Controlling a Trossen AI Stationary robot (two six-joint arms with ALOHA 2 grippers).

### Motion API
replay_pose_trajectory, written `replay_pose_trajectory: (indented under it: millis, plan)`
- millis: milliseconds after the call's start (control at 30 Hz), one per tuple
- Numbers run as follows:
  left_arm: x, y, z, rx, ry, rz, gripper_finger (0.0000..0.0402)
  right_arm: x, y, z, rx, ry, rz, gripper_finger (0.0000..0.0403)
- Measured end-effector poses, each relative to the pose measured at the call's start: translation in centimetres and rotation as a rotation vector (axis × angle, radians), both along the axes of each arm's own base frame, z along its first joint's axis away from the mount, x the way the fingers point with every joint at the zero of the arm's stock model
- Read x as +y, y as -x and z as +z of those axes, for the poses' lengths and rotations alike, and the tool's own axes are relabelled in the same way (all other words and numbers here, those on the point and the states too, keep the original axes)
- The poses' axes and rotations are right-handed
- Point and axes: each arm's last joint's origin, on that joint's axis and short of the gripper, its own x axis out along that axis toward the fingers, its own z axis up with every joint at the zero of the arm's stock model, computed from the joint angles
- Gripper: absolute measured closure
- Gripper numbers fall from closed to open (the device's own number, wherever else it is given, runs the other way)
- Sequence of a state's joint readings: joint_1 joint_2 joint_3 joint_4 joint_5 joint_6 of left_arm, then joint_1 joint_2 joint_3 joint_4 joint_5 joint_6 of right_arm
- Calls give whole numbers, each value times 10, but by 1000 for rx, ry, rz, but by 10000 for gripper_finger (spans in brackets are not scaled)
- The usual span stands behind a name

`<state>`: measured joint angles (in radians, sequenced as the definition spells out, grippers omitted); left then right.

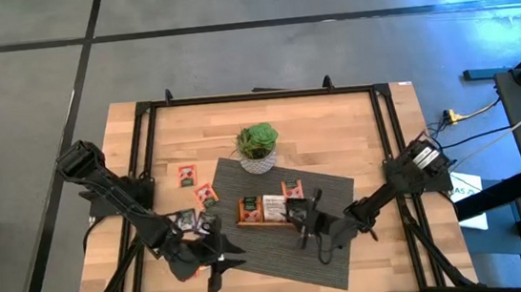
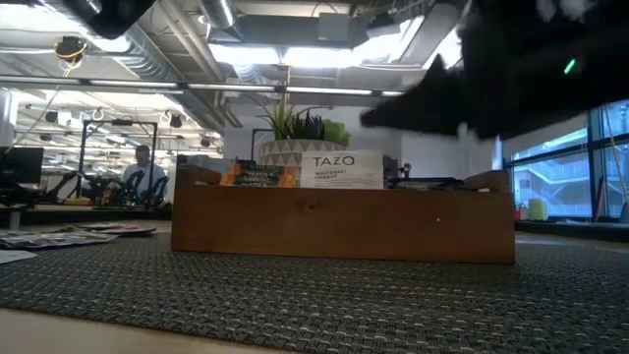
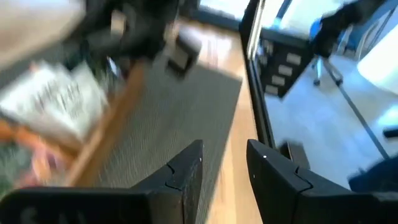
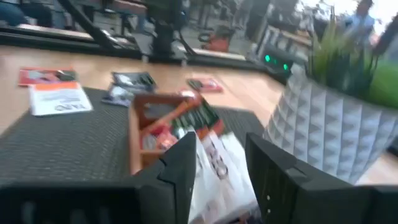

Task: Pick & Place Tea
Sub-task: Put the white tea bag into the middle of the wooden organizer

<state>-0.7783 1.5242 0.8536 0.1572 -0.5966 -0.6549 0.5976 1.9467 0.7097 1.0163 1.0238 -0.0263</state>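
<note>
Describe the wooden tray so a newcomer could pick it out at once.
Find the dark woven mat on the light wooden table. Near its middle, just in front of the white potted plant, lies the wooden tray. Unlike the loose sachets around it, it is a long brown box holding upright tea sachets.

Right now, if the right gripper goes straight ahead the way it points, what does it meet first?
Probably the white tea sachet showing between the right gripper's open fingers, standing in the wooden tray. Depth is unclear.

Light wooden table (image 1: 355,127), dark woven mat (image 1: 332,192) on it, loose tea sachets (image 1: 187,176) beside the mat
</note>
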Motion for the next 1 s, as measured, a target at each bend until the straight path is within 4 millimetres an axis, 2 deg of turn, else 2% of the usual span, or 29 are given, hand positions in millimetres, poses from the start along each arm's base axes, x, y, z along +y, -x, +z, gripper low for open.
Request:
replay_pose_trajectory:
  millis: [100,200,367,500,667,800,1000]
  plan:
    - [-3,9,-8,96,66,13,283,7,5,20,-28,6,77,259]
    - [-5,20,-17,214,145,55,281,13,8,37,-52,-33,251,258]
    - [-8,37,-36,398,204,149,283,19,8,38,-45,-115,462,257]
    - [-10,42,-58,556,218,200,282,18,7,31,-5,-180,459,257]
    - [-14,41,-85,712,227,228,283,15,4,32,-19,-254,441,257]
    - [-18,39,-95,738,240,224,285,19,-5,38,17,-251,500,257]
    - [-20,37,-95,696,239,217,286,30,-21,57,37,-234,550,257]
